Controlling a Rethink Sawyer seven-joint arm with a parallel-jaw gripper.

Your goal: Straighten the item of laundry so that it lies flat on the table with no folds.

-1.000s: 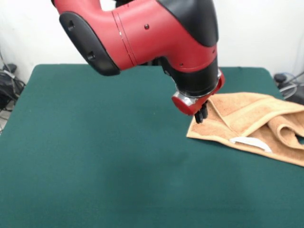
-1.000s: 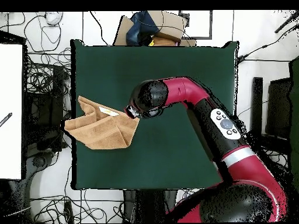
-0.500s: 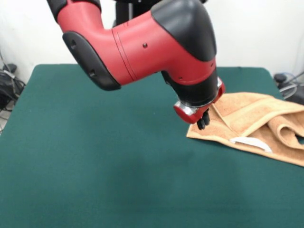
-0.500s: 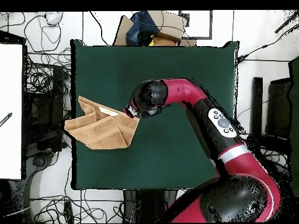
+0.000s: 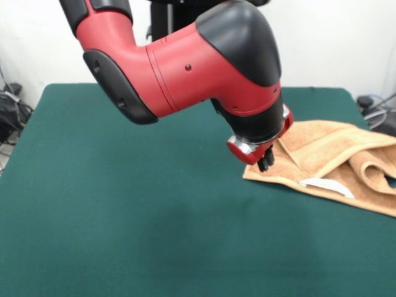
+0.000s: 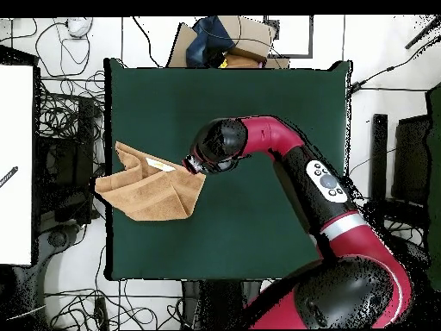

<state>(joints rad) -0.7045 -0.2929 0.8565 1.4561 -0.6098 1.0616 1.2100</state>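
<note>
The light orange-tan towel point(image 5: 328, 154) lies crumpled and folded over itself at the right side of the dark green table point(image 5: 124, 185). Its white label point(image 5: 325, 185) faces up near the front edge. In the overhead view the towel point(image 6: 151, 190) sits at the table's point(image 6: 258, 112) left edge, and one corner reaches past that edge. My gripper point(image 5: 265, 162) hangs just above the towel's near-left corner. In the overhead view the gripper point(image 6: 193, 166) is mostly hidden under the arm's wrist. I cannot see whether it touches the cloth.
The red and black arm point(image 5: 185, 62) reaches across the table's middle from above. Cables point(image 6: 65, 129) and boxes point(image 6: 228, 43) lie on the floor around the table. A white surface point(image 6: 15, 164) stands beside the table's towel side.
The gripper has come down a little and shifted slightly towards the towel's corner. The arm's upper links have turned a bit. The towel has not moved.
</note>
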